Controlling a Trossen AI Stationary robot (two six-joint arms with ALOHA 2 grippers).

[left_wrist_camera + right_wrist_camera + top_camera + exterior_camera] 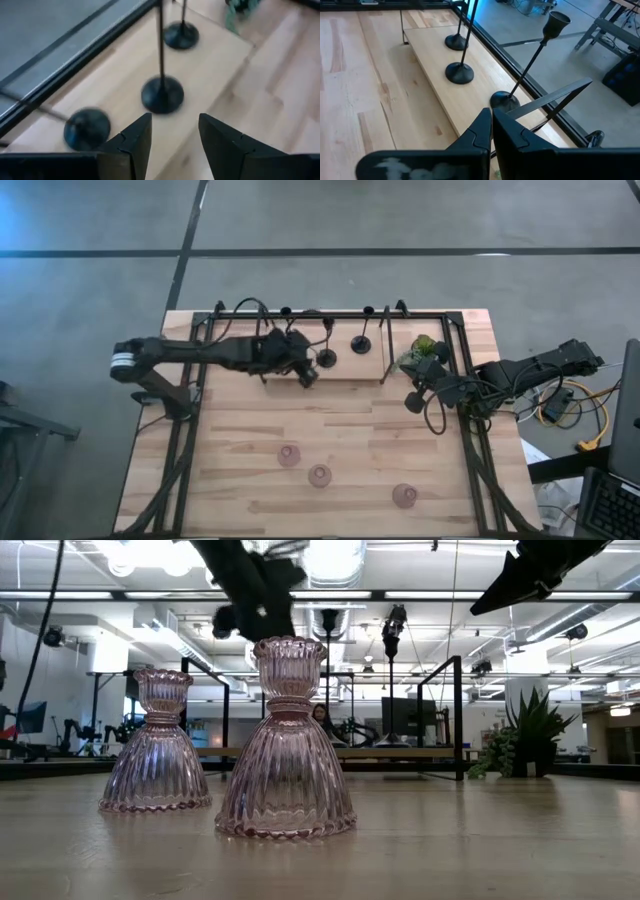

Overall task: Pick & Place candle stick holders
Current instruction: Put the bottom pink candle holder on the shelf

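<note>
Three black thin-stemmed holders stand by their round bases on a raised wooden board at the table's far side: one (326, 358), one (360, 343) and one (87, 127) beside my left gripper. Three pinkish glass holders (289, 454), (319, 475), (404, 496) stand on the table near its front; two show in the low view (157, 745), (287, 740). My left gripper (308, 375) is open and empty, just short of the middle black holder's base (162, 94). My right gripper (415, 400) is shut and empty, right of the board; its wrist view (492, 125) shows all three black holders (459, 72).
A small green plant (425, 350) stands at the far right, close to my right gripper. A black metal rack frame (384, 345) runs along the table's far edge and down both sides. The wooden board's front edge (427, 90) is a low step above the table.
</note>
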